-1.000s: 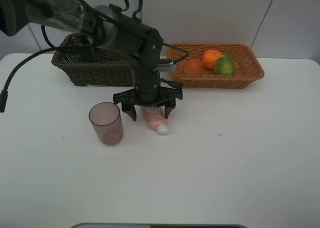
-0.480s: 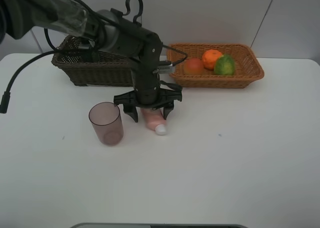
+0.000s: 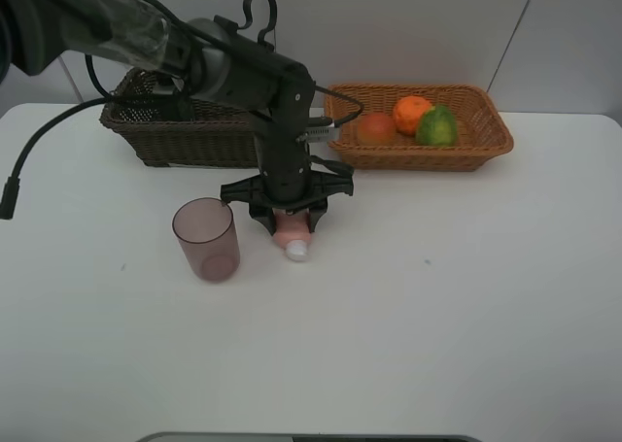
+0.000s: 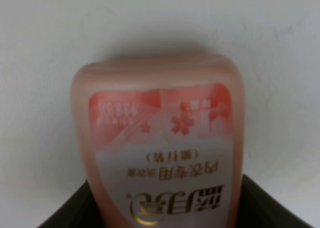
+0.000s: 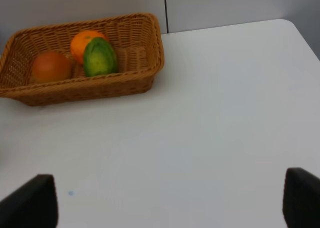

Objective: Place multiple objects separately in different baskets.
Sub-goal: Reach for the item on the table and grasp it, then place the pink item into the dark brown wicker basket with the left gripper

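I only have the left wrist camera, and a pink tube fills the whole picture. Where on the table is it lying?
Observer: The pink tube lies on the white table in front of the two baskets, with its white cap toward the near edge.
Operator: Anything close beside it?
Observer: A mauve cup stands upright to its left in the high view, apart from it.
Operator: What is in the baskets?
Observer: The tan basket holds an orange, a green fruit and a reddish fruit. I cannot see inside the dark basket.
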Controlling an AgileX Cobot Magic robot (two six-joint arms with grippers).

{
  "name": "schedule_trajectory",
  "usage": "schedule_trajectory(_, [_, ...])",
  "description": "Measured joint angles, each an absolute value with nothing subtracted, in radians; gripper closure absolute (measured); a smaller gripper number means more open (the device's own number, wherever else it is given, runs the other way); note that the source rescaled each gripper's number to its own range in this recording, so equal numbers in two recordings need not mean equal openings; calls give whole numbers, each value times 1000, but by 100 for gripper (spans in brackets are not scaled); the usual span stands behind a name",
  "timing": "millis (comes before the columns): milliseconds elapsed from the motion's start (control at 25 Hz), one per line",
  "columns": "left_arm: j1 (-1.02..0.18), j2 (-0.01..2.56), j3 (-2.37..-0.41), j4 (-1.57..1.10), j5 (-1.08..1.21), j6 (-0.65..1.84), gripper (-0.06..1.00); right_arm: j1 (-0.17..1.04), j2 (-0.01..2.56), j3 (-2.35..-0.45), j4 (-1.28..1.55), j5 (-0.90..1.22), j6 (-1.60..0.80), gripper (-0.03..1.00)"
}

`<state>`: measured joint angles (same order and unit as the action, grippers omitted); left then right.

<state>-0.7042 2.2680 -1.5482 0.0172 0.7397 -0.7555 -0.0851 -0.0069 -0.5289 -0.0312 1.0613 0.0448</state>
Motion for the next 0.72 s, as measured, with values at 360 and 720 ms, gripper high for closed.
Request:
schedule_trajectory(360, [-704,2268,-1548,17,723,-756,30,-85,-7,-529,-31,1061,45,-3])
schedule_trajectory(720, [-703,2260,-1547,17,720,-756,30,-85,-7,-529,-31,1061,45,-3])
